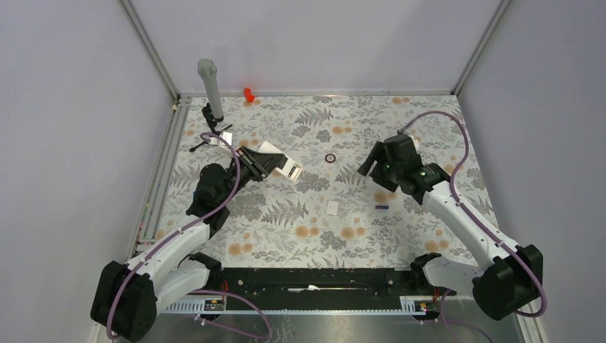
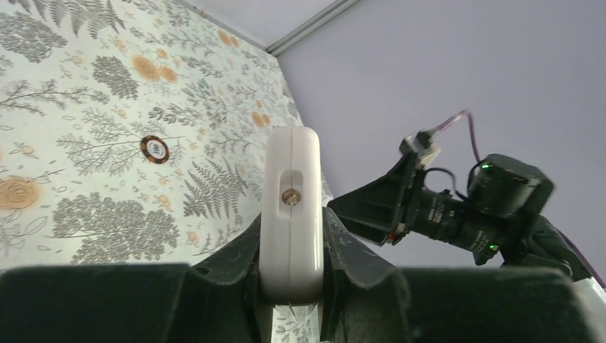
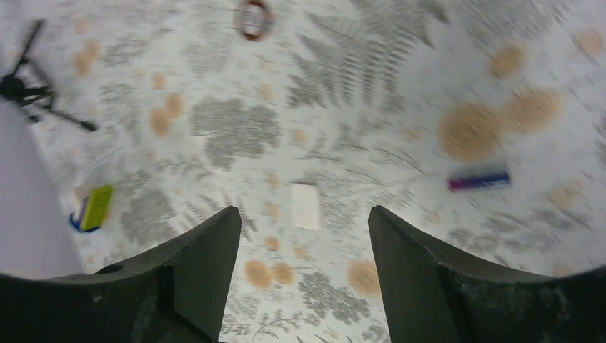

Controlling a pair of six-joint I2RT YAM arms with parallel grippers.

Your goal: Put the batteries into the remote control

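The left gripper (image 1: pixel 264 163) is clamping shut on the remote (image 1: pixel 286 168), holding it above the left-centre of the table (image 1: pixel 300 236). The remote is sitting between the two black fingers (image 2: pixel 343 250), which are pressing on its opposite sides around its middle, and it is sticking out on both sides of the fingers. Its long axis is running across the gripper toward the middle of the table, with one end pointing toward the right arm. The left wrist view is showing a narrow, rounded edge of white plastic, with a seam down its middle and a small slot holding a brass-coloured dot.

The right gripper (image 1: pixel 370 166) is hovering with its jaws wide apart, gripping nothing. A purple battery (image 3: pixel 479 180), a slim little cylinder, is lying flat on the table beneath, outside the jaws and out past one finger. A small flat white cover (image 3: pixel 306 206) is lying on the table, framed between the fingers. The table surface is printed with grey ferns and orange flowers.
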